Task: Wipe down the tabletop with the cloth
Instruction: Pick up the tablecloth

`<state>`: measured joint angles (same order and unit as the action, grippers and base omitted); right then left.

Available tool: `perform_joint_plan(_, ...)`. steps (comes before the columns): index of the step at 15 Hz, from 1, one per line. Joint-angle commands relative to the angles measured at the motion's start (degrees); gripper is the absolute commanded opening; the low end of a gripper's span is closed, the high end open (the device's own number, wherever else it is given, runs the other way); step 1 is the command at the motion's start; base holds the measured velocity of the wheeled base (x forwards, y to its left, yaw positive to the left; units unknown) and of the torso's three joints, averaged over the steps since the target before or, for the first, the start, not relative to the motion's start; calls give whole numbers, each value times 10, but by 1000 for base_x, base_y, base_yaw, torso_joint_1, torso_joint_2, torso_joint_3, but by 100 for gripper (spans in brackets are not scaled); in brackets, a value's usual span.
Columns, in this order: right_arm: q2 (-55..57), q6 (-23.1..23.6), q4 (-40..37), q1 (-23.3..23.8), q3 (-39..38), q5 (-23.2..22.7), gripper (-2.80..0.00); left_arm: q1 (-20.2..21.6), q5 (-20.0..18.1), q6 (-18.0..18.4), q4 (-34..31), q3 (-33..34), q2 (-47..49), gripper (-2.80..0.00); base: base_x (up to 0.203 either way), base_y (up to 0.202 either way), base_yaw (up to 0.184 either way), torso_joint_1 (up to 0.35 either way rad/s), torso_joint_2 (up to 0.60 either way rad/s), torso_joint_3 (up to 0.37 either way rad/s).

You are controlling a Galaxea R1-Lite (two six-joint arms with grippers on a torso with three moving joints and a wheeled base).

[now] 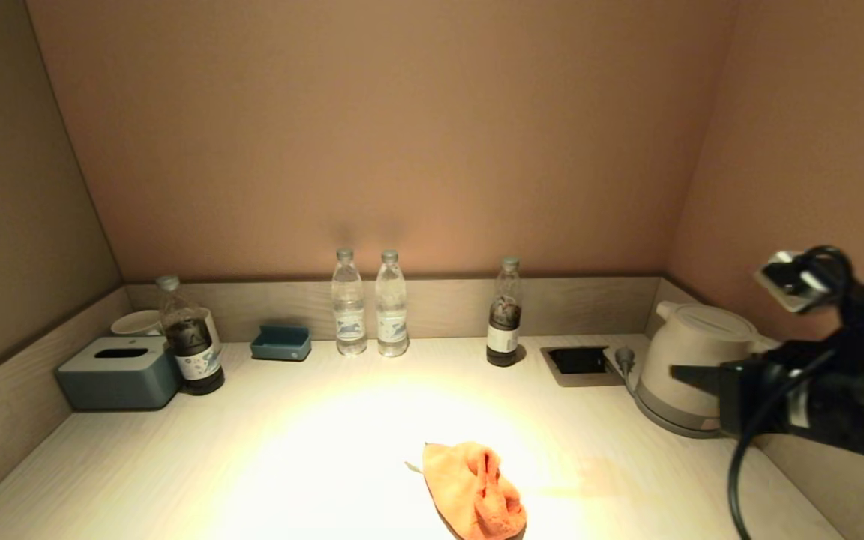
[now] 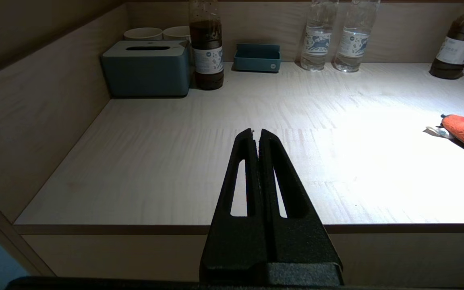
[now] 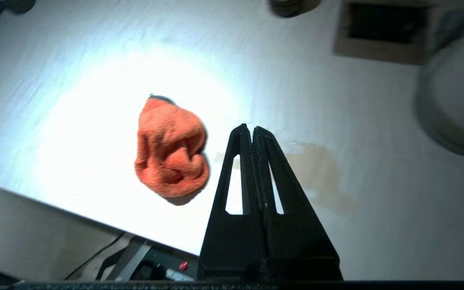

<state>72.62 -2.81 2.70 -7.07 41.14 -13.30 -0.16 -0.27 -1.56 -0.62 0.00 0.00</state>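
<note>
The cloth (image 1: 475, 489) is lying crumpled near the front edge of the tabletop (image 1: 297, 450), around its middle. The right end effector (image 3: 251, 128) is hanging above the tabletop well to the right of the cloth, fingers pressed together, holding nothing. The left end effector (image 2: 256, 131) is sitting at the front edge toward the left side, also closed and empty. 4 bottles are standing along the back rim, with a kettle (image 1: 683, 367) in the back right corner.
</note>
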Motion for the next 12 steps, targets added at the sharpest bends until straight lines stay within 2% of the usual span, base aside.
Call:
perform_joint_plan(1,158,-160,3,-96,41,16,-280,0,0,0,0,0,0,-280,0,0,0,0,0,0)
perform_joint_plan(2,187,-183,4,-126,59,29,-280,0,0,0,0,0,0,-280,0,0,0,0,0,0)
perform_joint_plan(4,222,-208,1,-150,88,38,-280,0,0,0,0,0,0,-280,0,0,0,0,0,0)
perform_joint_plan(12,295,-214,-72,-188,150,43,-280,0,0,0,0,0,0,-280,0,0,0,0,0,0)
